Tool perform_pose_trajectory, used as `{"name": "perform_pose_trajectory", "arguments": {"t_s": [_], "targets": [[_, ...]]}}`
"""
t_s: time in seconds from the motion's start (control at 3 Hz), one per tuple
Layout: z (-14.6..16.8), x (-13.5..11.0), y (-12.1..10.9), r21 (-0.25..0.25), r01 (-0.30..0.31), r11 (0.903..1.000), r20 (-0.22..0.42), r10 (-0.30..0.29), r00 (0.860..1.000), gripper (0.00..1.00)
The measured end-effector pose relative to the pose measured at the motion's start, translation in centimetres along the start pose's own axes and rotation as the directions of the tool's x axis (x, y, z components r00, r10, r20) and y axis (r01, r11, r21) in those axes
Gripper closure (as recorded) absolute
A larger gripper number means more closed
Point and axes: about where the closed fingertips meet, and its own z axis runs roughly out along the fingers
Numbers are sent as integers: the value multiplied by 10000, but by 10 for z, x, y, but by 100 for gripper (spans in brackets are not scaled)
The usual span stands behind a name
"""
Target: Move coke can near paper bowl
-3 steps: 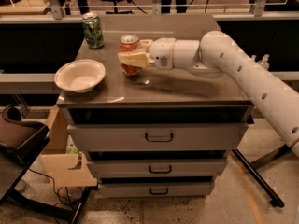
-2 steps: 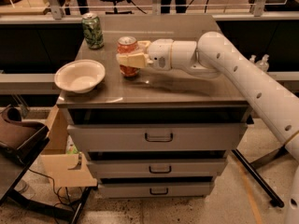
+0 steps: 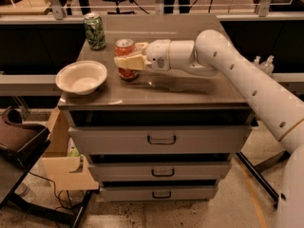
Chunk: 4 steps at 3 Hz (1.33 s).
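The coke can [image 3: 125,48] is orange-red with a silver top and stands upright on the grey cabinet top [image 3: 190,89], a short way right of the paper bowl [image 3: 81,77]. The bowl is shallow, off-white and sits at the front left corner. My gripper [image 3: 127,60] reaches in from the right, and its tan fingers [image 3: 129,62] are opening around the middle of the can. The white arm runs back to the right edge of the view.
A green patterned can [image 3: 95,31] stands at the back left of the cabinet top. The cabinet has three drawers [image 3: 161,139] below. A cardboard box [image 3: 61,160] sits at its left and a dark chair [image 3: 19,141] at far left. A railing runs behind.
The gripper and the coke can have moved a little to the left, closer to the paper bowl. The bowl and green can have not moved.
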Motion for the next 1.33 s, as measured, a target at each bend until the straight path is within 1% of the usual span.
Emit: {"name": "perform_pose_trajectory", "arguments": {"t_s": [1.0, 1.33], "targets": [[8, -1, 5, -156, 2, 9999, -1, -2, 10000, 12], [11, -1, 6, -200, 3, 9998, 1, -3, 10000, 0]]}}
